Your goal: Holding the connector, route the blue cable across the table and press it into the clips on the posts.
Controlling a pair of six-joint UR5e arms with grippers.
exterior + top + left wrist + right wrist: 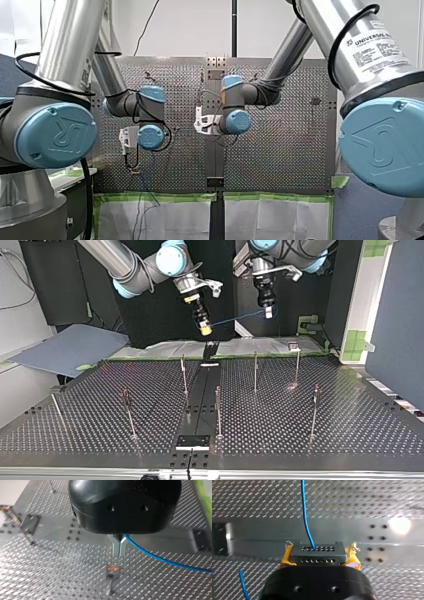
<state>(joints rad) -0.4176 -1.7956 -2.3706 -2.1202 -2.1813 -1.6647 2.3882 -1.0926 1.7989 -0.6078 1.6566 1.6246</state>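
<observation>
**Cable (235, 318) hangs in the air between both grippers**

In the top view the cable shows as a thin blue line across the upper middle of the frame. It runs from my right gripper (205, 330), left of centre, to my left gripper (268, 313), just right of centre, and sits slightly higher at the left gripper's end. Both grippers point down and hang well above the table (350, 415). The line passes over the table's far edge.

The right wrist view shows the yellow pads (287, 558) pinching the connector (317, 552) from either side. It is a black block with rows of small holes. The cable leaves one hole in the row farther from the gripper and runs straight ahead, away from the gripper, over the perforated plate. A second short piece of blue shows beside the gripper's body (I cannot tell whether it is the same cable).

In the left wrist view the metal fingers (116, 547) are pressed together. The cable enters at their root, so they are pinching it, and from there it sweeps off to one side above the plate. One of the posts (255, 371) stands blurred below the fingertips.

The posts are thin and upright, spread across the middle band of the top view — the cable touches none of them.
</observation>
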